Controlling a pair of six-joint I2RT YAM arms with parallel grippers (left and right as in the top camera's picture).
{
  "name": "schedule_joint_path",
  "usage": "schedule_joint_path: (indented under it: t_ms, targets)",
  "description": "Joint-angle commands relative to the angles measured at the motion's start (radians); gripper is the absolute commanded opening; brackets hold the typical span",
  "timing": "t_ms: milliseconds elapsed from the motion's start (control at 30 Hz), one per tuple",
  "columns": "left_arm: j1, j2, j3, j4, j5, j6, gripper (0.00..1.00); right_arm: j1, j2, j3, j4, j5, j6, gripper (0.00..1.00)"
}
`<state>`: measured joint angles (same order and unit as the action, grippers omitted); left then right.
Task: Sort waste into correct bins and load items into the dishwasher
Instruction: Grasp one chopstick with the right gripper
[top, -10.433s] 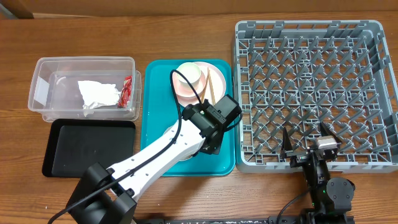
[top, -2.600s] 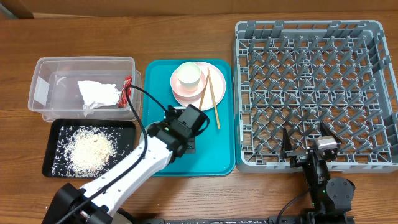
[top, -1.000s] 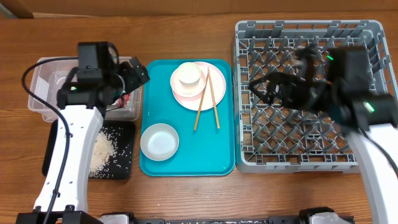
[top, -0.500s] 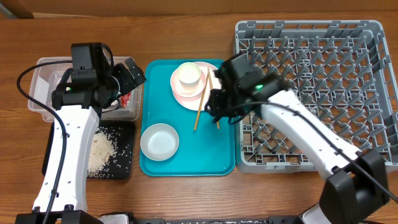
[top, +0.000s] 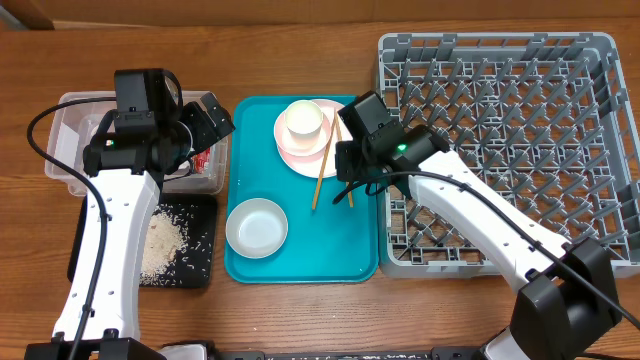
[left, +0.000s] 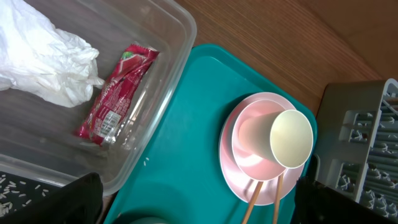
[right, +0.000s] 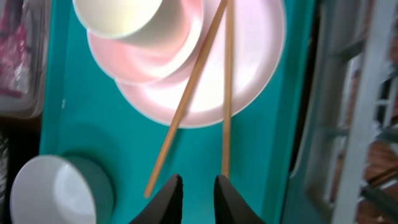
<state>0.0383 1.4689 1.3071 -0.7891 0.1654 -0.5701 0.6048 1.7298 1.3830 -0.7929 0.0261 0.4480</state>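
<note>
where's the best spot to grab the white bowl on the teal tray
Take the rim from straight above, pinching its wall inside and out. The white bowl sits upright, mouth up, alone on the teal tray, so the rim is exposed. Probably its right side: bare tray there, while its left nears the tray's lip.

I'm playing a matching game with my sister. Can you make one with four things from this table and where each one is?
Things:
1. red wrapper
2. rice scraps
3. white cup
4. small white bowl

Places:
A. on top of the pink plate
B. on the teal tray, by itself
C. in the clear tub
D. on the black tray

Pairs: 1-C, 2-D, 3-A, 4-B
</note>
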Motion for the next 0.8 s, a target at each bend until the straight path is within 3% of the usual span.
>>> schedule_joint_path:
  t_ms: [0, 233, 767]
  targets:
    - [0.001, -0.01, 0.016, 0.0, 0.011, 0.006, 1.0, 0.016, 0.001, -0.027, 0.039, 0.077, -0.032, 0.19]
    - [0.001, -0.01, 0.016, 0.0, 0.011, 0.006, 1.0, 0.052, 0.032, -0.074, 0.11, 0.078, -0.11, 0.24]
    - [0.001, -0.01, 0.016, 0.0, 0.011, 0.006, 1.0, 0.077, 0.175, -0.075, 0.13, 0.19, -0.116, 0.26]
